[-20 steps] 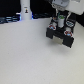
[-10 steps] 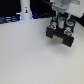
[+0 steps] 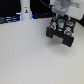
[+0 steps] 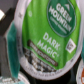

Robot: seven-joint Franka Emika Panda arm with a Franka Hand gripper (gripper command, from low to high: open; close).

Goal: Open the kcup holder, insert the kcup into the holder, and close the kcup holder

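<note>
One pod fills the wrist view: the kcup [image 4: 54, 35], green lid up, gripped between the fingers of the gripper [image 3: 61, 22]. Compared with a second ago, the arm has dropped lower over the kcup holder [image 3: 61, 36], which sits on the white table [image 3: 30, 55] toward the exterior view's right. The pod now seems to hang just above the holder's top, though contact cannot be told. That suggests insertion is under way, with closing still to come.
</note>
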